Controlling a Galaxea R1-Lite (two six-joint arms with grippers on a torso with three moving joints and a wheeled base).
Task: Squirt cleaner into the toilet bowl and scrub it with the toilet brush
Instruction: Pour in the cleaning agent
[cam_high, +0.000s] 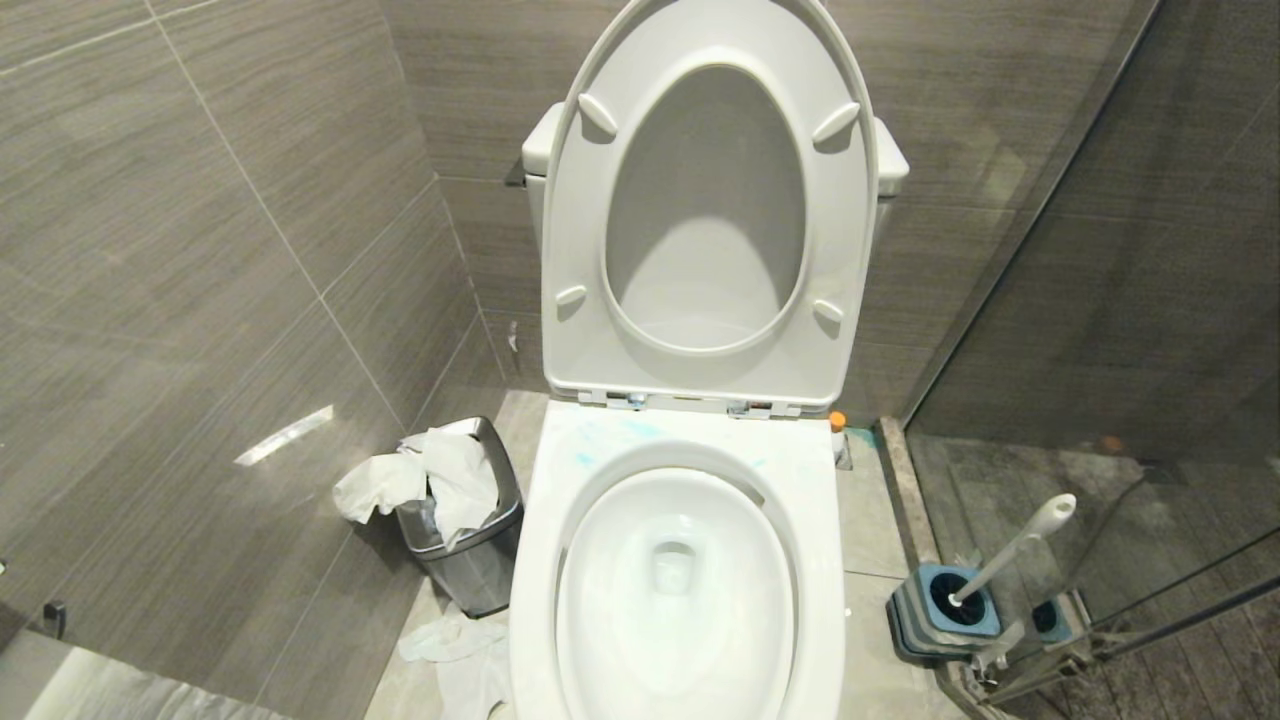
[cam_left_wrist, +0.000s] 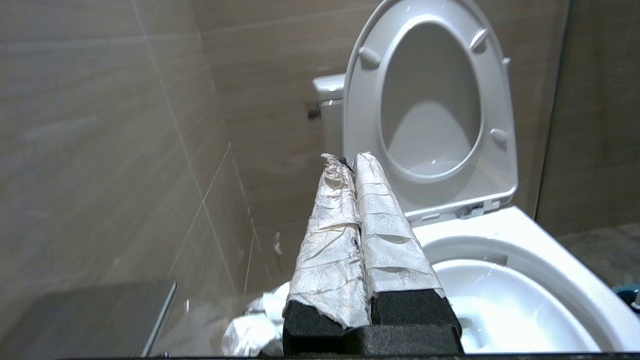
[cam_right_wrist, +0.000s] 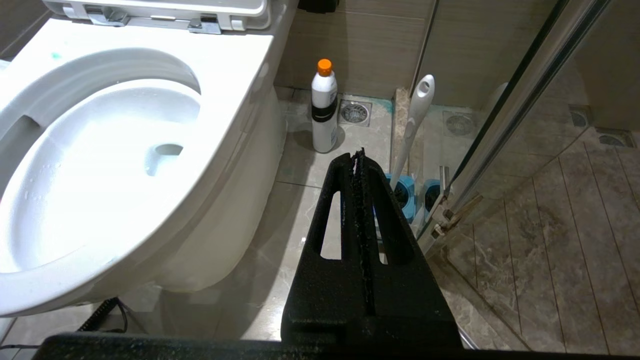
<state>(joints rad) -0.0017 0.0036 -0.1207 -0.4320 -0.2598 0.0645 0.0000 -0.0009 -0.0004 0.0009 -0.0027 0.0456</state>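
Far left, grey tiled wall (cam_high: 200, 250). Next, a small steel bin (cam_high: 470, 550) stuffed with white paper (cam_high: 430, 480) stands just beside the toilet bowl (cam_high: 680, 560); more paper lies on the floor (cam_high: 870, 660) at the bin's foot. Left gripper (cam_left_wrist: 350, 160): tape-wrapped fingers pressed together, holding nothing, raised beside the bowl's left side. Centre: bowl open, seat and lid (cam_high: 700, 220) tipped upright against the tank. Faint turquoise cleaner (cam_high: 640, 430) smears on the rear rim. Right of the bowl, a white bottle (cam_right_wrist: 324, 112) with orange cap stands on the floor. Right gripper (cam_right_wrist: 359, 155): fingers together, empty, above the floor near the toilet brush (cam_high: 1010, 550), which leans in its blue-grey holder (cam_high: 940, 610) beside the glass partition (cam_high: 1150, 300).
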